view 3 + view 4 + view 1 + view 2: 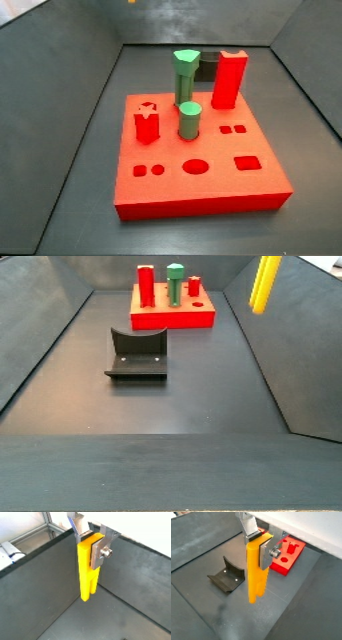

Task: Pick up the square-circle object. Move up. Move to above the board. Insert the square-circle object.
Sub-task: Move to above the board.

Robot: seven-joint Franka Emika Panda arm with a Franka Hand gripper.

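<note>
The gripper (261,543) hangs above the dark floor, its silver fingers (101,553) clamped on the top of the square-circle object (256,571) — prongs pointing down; in a side view it (266,282) shows upper right, well apart from the board (171,318); the fixture (136,354) stands centre-left.

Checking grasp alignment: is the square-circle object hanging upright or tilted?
Upright: the square-circle object hangs prongs-down, clamped in the gripper, clear of the floor.
</note>
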